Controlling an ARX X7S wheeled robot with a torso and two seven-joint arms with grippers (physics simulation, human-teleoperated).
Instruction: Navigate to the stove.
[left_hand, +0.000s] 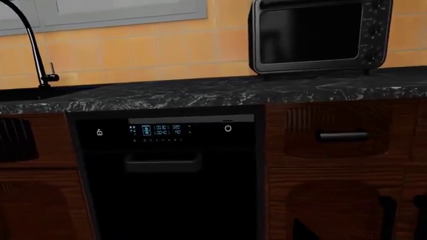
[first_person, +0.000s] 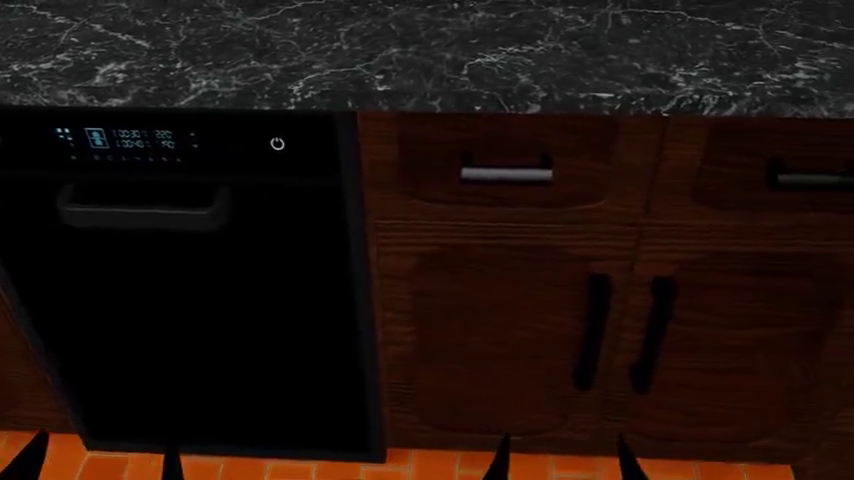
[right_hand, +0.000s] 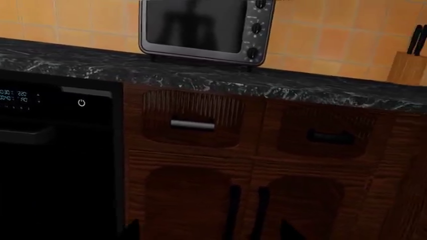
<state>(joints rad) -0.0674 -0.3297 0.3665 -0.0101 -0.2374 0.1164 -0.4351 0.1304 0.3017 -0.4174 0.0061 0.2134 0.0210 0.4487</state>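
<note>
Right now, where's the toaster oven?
The toaster oven sits on the dark marble counter against the tiled wall, above the wooden drawer, just right of the black appliance with the lit display.

The pictures are dim and a bit soft, like a computer drawing. The black appliance (first_person: 187, 290) is so dark that its door is just a black patch; only its small blue screen (left_hand: 160, 130) glows. The wood cupboards (first_person: 534, 330) lie in deep shade under the worktop. The marble worktop (right_hand: 220, 77) shows pale veins. The orange wall tiles (left_hand: 147, 50) at 12 o'clock are the brightest part. The little oven's window (right_hand: 193, 25) shows a faint dark reflection. Nothing is bent at the edges.
</note>
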